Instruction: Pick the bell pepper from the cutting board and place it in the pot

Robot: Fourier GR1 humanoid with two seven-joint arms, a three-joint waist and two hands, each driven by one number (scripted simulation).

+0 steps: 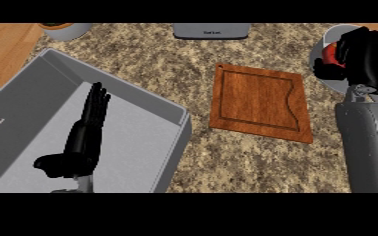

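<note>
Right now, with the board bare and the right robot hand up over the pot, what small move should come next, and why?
Probably move the right robot hand further right, over the middle of the pot, before letting the red pepper fall. The cutting board carries nothing, and the hand, curled round the pepper, sits over the grey pot at the right edge. I cannot tell how high it is above the pot. The left robot hand rests open over the sink.

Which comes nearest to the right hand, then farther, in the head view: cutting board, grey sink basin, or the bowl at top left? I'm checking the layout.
From the right hand, at the right edge over the pot:
1. Cutting board, just to its left, mid-counter.
2. Grey sink basin, further left.
3. Bowl, far top-left corner.
</note>
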